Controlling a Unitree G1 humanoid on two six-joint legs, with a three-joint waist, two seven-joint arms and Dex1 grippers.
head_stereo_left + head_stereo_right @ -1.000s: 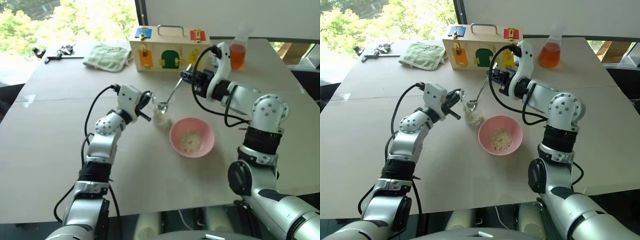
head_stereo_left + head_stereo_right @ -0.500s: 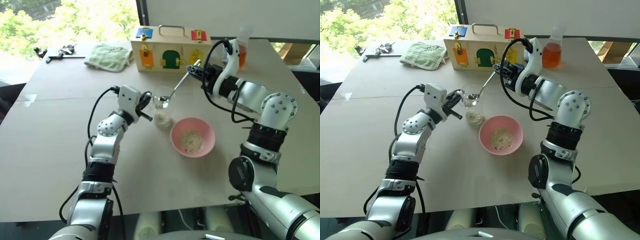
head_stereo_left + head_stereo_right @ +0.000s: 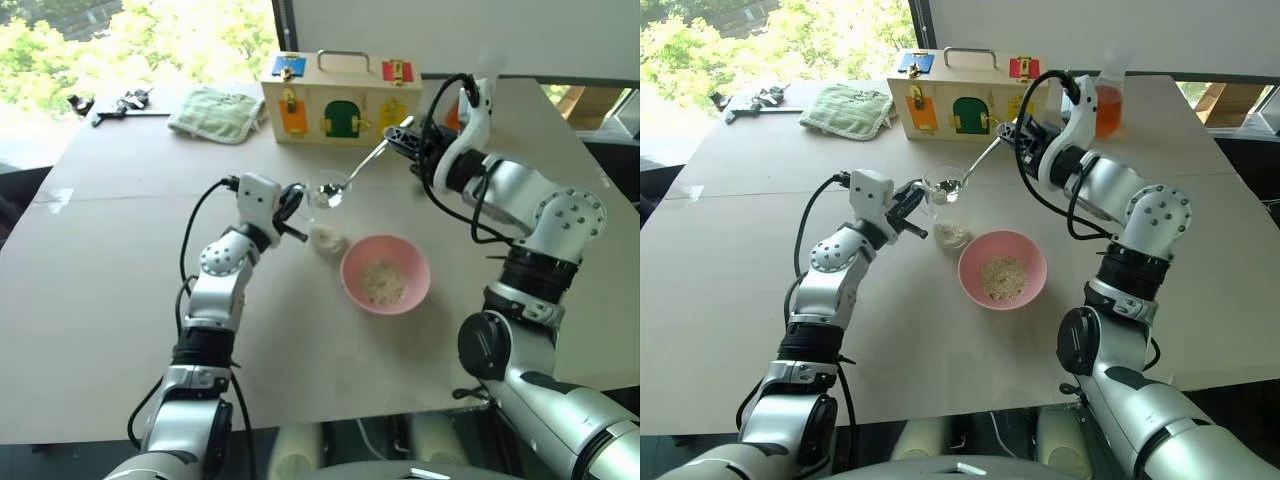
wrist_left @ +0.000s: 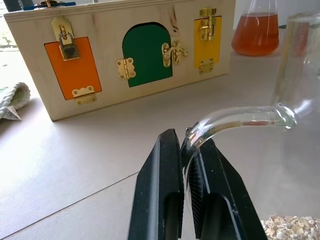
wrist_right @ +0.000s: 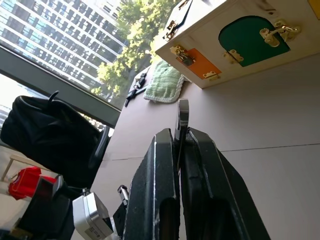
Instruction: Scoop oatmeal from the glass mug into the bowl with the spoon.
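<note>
Three containers on the surface [image 3: 100,280]: glass mug [image 3: 943,205], bowl [image 3: 386,274], flask [image 3: 1103,95].

Glass mug: upright, mid-surface, just left of and slightly farther than the bowl. Small heap of oatmeal [image 3: 951,235] at its bottom; flakes also show in the left wrist view [image 4: 290,227].

Bowl: pink, shallow, just right of the mug, nearer the robot. One patch of pale flakes sits in its centre [image 3: 383,281].

Flask: far right, orange liquid in the lower part, well apart from mug and bowl.

Spoon [image 3: 358,172]: one, silver. Scoop end is at the mug's rim, handle slants up and right to the right gripper [image 3: 408,141]. Can't tell how much is in the scoop.

Left gripper [image 4: 186,145]: jaws together, clamped on the mug's curved glass handle [image 4: 235,120]; the left wrist view shows the handle pinched between the two black fingers [image 4: 160,200].

Right gripper: jaws together, clamped on the spoon handle; handle tip pokes out past the fingers in the right wrist view [image 5: 183,112].

Other items, far side:
- 1 wooden latch box [image 3: 335,100] with a metal carry handle; front has orange, green and yellow doors with brass hardware.
- 1 folded green cloth [image 3: 214,113], left of the box.
- 1 cluster of small dark metal parts [image 3: 112,103], far left corner; exact count can't be told.

Count: 1 mug, 1 bowl, 1 spoon, 1 flask, 1 box, 1 cloth.
</note>
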